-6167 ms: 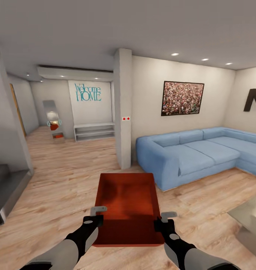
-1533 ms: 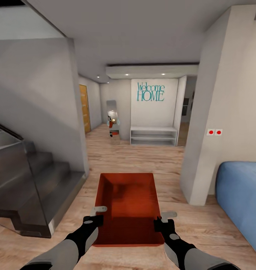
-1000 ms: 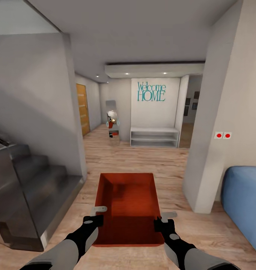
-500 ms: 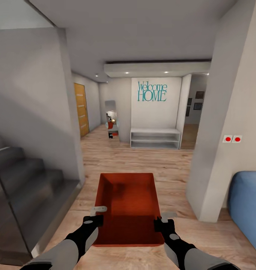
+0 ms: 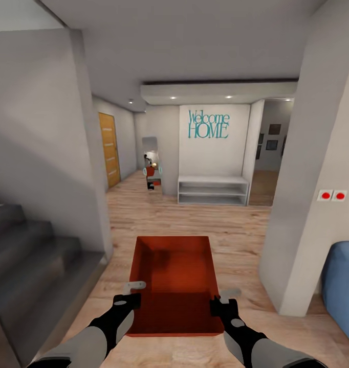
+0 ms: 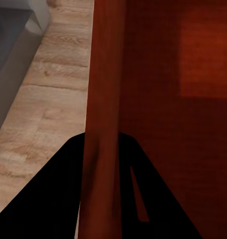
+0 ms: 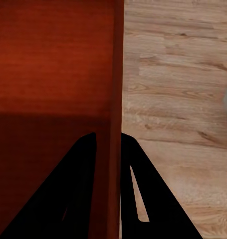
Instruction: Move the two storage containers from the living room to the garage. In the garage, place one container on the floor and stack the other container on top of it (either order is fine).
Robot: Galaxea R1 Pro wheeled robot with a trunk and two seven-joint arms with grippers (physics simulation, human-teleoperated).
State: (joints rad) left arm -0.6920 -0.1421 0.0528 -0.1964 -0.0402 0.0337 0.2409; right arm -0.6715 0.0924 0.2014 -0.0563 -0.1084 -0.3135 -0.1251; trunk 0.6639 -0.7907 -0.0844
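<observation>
I hold one orange-red storage container (image 5: 174,271) level in front of me over the light wood plank floor (image 5: 210,227). My left gripper (image 5: 134,294) is shut on its left wall near the near corner. My right gripper (image 5: 223,298) is shut on its right wall. In the left wrist view the thin wall (image 6: 102,89) runs between the dark fingers of the left gripper (image 6: 101,149). The right wrist view has the other wall (image 7: 116,69) pinched in the right gripper (image 7: 109,147). The container is empty. The second container and the garage are out of view.
Dark grey stairs (image 5: 26,255) rise at the left beside a grey wall. At the right stands a white pillar (image 5: 310,204), with a blue sofa's end (image 5: 343,281) next to it. Ahead are a white bench shelf (image 5: 213,190), a mirror (image 5: 151,163) and an orange door (image 5: 109,148).
The whole view has shifted: the sofa slid off to the right, and the stairs and hallway came nearer. Both grippers keep the same hold on the container.
</observation>
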